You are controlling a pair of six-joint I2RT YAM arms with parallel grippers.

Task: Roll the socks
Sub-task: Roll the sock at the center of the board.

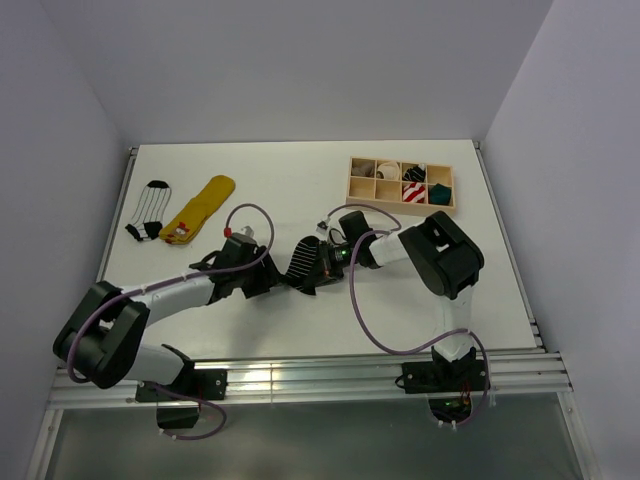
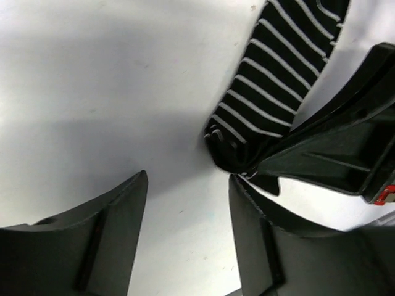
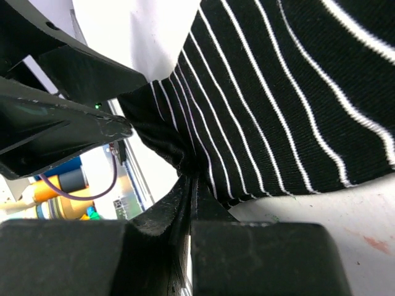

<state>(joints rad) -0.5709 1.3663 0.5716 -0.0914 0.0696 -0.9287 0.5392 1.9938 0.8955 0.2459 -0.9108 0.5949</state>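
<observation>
– Overhead, at mid-table, the black striped sock [image 1: 303, 260] is seen between the two arms; the right gripper [image 1: 318, 268] is set on one end of it and the left gripper [image 1: 278, 282] just beside the same end; is anything else laid out?

– A yellow sock [image 1: 200, 210] and a black-and-white sock [image 1: 150, 208] are spread flat at the far left; rolled ones are packed in the wooden box [image 1: 352, 178] at the far right; the task is judged partway done.

– What is shown from the left wrist?

– The left gripper [image 2: 188, 185] is spread, with only bare table between its fingers; the black striped sock [image 2: 278, 68] lies just ahead, its bunched end pinched by the right gripper [image 2: 262, 166].

– And from the right wrist?

– The right gripper [image 3: 191, 185] is pressed together on a gathered fold of the black striped sock [image 3: 278, 92]; the rest of the fabric is fanned out flat beyond the pinch.

– How is this step best done?

– The pinch should be held firm while the roll is turned; the free end should be pressed flat by the spread fingers so that each turn is wound tight; slack is likely to let the roll open.
</observation>
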